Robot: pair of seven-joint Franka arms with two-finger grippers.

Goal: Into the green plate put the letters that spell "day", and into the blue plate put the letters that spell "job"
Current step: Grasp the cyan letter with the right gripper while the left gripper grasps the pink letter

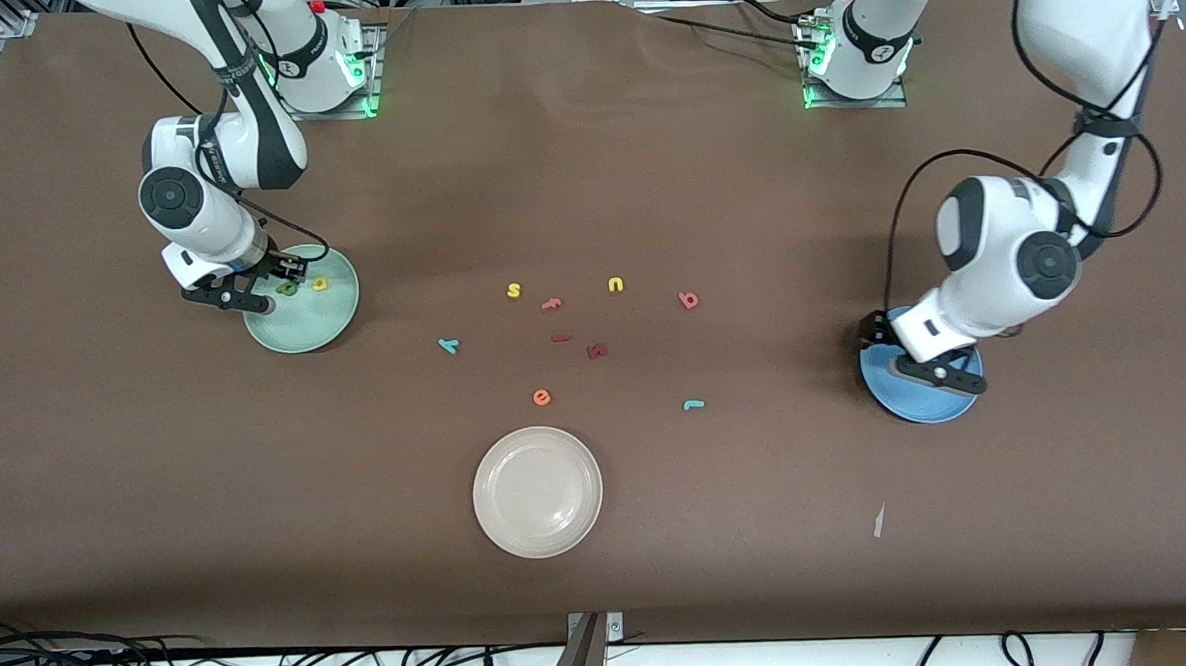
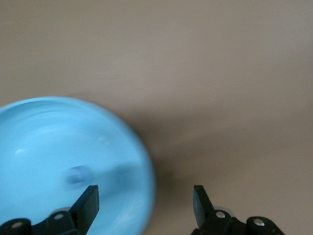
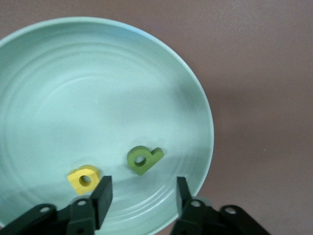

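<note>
My right gripper [image 3: 142, 193] hangs open and empty over the rim of the green plate [image 1: 305, 328]. In that plate lie the olive "d" [image 3: 143, 159] and the yellow "a" [image 3: 84, 178], apart from the fingers. My left gripper [image 2: 145, 200] is open over the edge of the blue plate [image 2: 44, 142], one finger over the plate and one over the table. A small blurred blue shape [image 2: 77, 175] lies in this plate. On the table between the plates lie the teal "y" [image 1: 448, 345], the teal "j" [image 1: 693, 404] and the salmon "b" [image 1: 689, 300].
Loose letters lie mid-table: yellow "s" [image 1: 514, 290], yellow "u" [image 1: 616, 285], orange "e" [image 1: 542, 397] and dark red letters [image 1: 597, 351]. A cream-white plate [image 1: 537, 491] sits nearer the front camera than the letters.
</note>
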